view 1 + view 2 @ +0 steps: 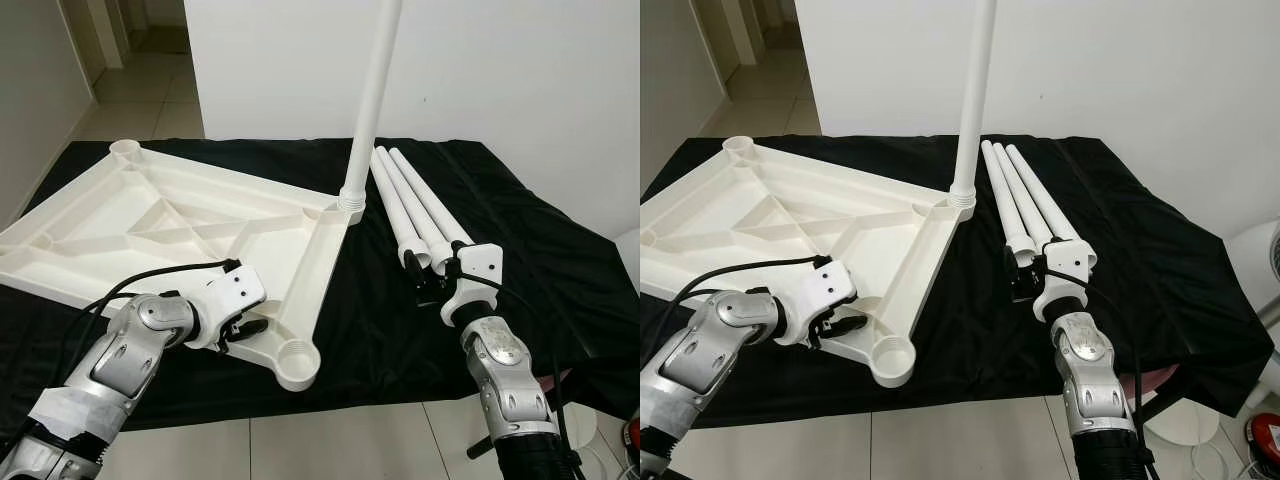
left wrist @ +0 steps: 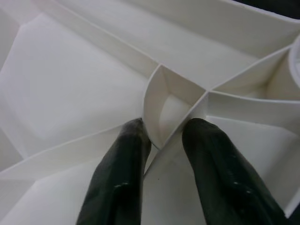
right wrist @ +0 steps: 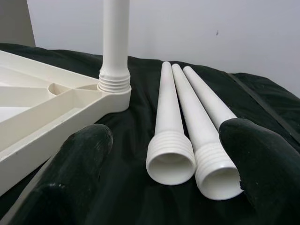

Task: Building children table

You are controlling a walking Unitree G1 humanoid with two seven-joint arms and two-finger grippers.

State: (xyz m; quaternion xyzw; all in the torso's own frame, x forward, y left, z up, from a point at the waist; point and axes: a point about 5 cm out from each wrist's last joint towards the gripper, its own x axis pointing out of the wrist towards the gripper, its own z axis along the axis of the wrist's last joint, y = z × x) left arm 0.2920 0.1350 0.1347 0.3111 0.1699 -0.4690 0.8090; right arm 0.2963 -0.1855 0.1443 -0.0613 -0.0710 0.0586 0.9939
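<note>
A black cloth (image 1: 380, 330) covers the bench against a white wall (image 1: 520, 70). In the head views, the white tabletop (image 1: 150, 225) lies upside down on the cloth, one leg (image 1: 372, 95) screwed upright into its far corner socket. Three loose legs (image 1: 420, 205) lie side by side just right of it. The left end effector (image 1: 243, 328) sits at the tabletop's near edge; the right end effector (image 1: 1025, 278) is at the loose legs' threaded ends.

Left wrist view: the fingers (image 2: 124, 183) pinch a tabletop rib.

Right wrist view: the fingers (image 3: 79, 173) are spread wide before the legs' open ends.
</note>
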